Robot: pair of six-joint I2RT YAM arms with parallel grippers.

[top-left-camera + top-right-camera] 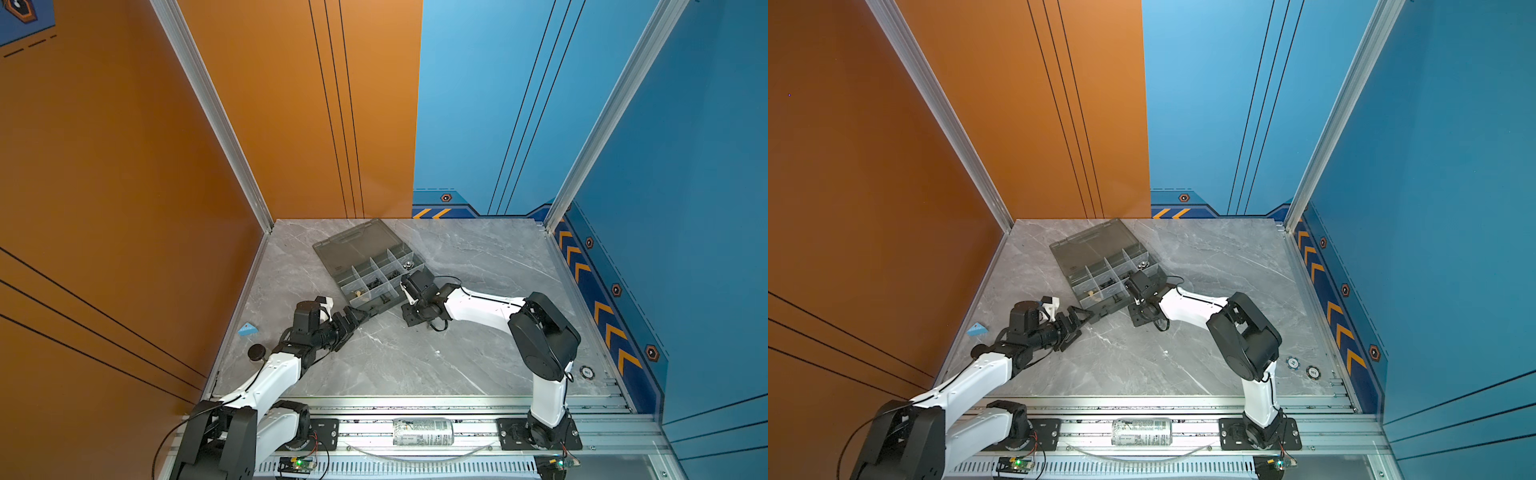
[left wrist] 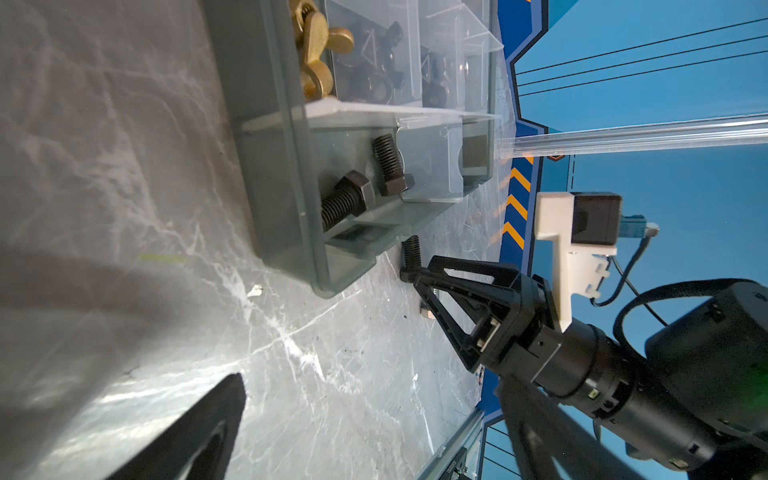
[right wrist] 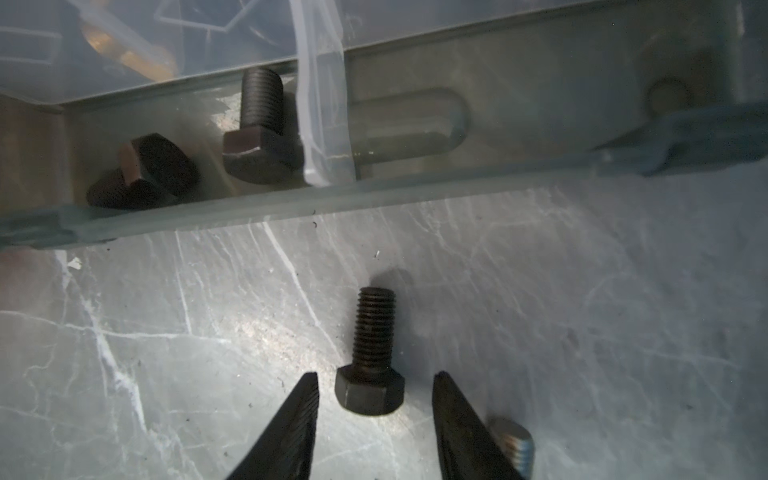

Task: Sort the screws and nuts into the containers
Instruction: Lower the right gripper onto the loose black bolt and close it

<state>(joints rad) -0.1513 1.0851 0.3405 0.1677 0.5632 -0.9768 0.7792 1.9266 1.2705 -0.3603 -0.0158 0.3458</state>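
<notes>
The right gripper [image 3: 376, 376] hung low over the table [image 3: 582, 332] with its jaws partly apart and nothing held. Its two dark fingers [image 3: 299, 424] stood on either side of the hexagonal head of a black screw [image 3: 372, 353]. A narrow strip of bare table showed on each side, so neither pad touched the head. The screw lay flat, head toward the gripper, with its threaded shank pointing away toward the organizer box [image 3: 415, 195]. Just beside one finger, and partly hidden behind it, a silver screw [image 3: 515, 446] also lay on the table.

Beyond the black screw's tip, near it but apart, ran the box's smoky-grey front wall. In the compartment [image 3: 203, 145] directly behind that wall lay two more black screws [image 3: 262, 124], one against a whitish divider [image 3: 320, 104] and the other toward the corner. A neighbouring compartment held brass-coloured pieces [image 2: 320, 45]. Others held small dark parts, too blurred to name.

In both top views the box sat at an angle near the middle of the table, its lid [image 1: 353, 243] lying open toward the back wall. The right gripper was at the box's near right edge. The left gripper [image 1: 353, 326] lay at the box's near left corner with its fingers spread. As far as the top views showed, there was nothing between them.
</notes>
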